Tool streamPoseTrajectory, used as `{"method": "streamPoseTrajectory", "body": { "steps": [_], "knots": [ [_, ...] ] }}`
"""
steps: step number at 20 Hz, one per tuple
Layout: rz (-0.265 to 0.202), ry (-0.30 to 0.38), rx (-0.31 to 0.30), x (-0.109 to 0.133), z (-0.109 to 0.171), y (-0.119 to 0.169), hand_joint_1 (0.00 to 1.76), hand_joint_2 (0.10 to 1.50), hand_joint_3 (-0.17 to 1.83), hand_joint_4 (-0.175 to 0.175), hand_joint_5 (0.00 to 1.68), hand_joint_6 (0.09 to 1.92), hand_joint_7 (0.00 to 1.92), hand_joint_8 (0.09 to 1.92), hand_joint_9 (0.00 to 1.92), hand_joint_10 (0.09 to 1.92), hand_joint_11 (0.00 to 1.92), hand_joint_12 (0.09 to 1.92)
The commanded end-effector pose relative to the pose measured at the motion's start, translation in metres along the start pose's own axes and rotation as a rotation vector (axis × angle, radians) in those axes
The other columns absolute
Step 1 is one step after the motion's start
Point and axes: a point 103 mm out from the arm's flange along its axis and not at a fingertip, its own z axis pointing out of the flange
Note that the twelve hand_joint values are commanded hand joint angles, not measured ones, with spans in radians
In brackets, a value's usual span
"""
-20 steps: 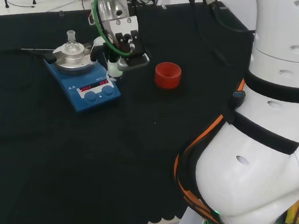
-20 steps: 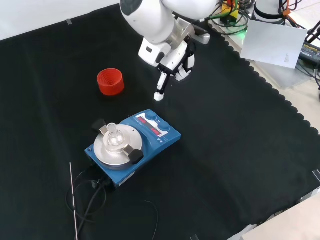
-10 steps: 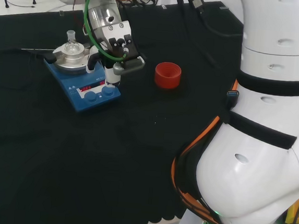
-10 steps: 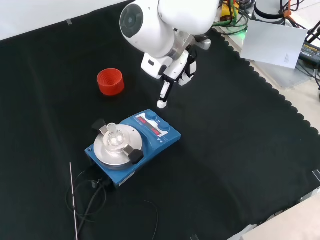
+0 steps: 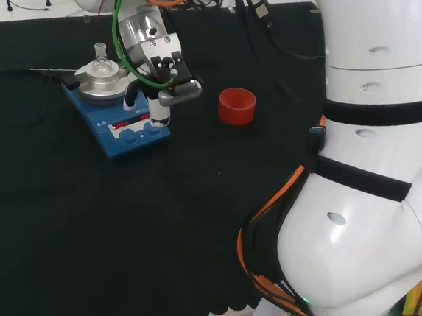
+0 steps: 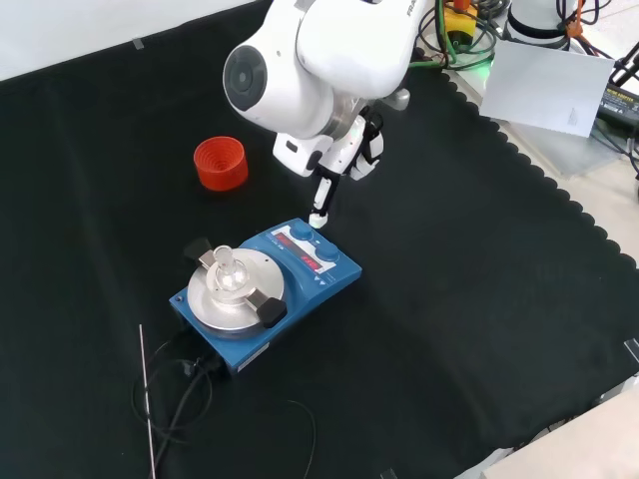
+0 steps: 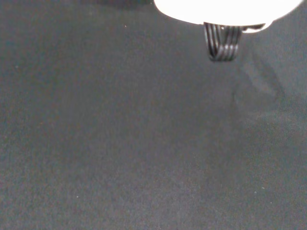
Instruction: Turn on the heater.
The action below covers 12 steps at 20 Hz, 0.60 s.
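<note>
Arm (image 6: 329, 50) is filling the upper middle of the front view and the right side of the head view. Black cloth (image 6: 479, 299) is covering the bench. Heater (image 6: 268, 289), blue with a round metal plate, is sitting left of centre in the front view and at upper left in the head view (image 5: 119, 109). A small glass flask (image 6: 226, 267) is standing on its plate. Red ring (image 6: 221, 163) is sitting at upper left in the front view, well apart from the heater. Hand (image 6: 344, 160) is hanging just above the heater's knob end, one finger (image 6: 319, 205) pointing straight down, the others tucked in, holding nothing; fingertip near the knobs, contact unclear.
</note>
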Motion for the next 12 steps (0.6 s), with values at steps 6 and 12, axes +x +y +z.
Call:
{"method": "streamPoseTrajectory", "body": {
  "steps": [6, 12],
  "knots": [
    [-0.002, -0.004, 0.049, -0.0053, 0.0007, 0.0091, 1.51, 0.60, 1.15, -0.026, 0.28, 0.09, 1.82, 1.62, 1.92, 1.52, 1.92, 1.60],
    [-0.014, -0.010, 0.069, 0.0016, 0.0069, 0.0111, 1.51, 0.59, 1.16, -0.025, 0.28, 0.09, 1.82, 1.62, 1.92, 1.52, 1.92, 1.60]
  ]
}}
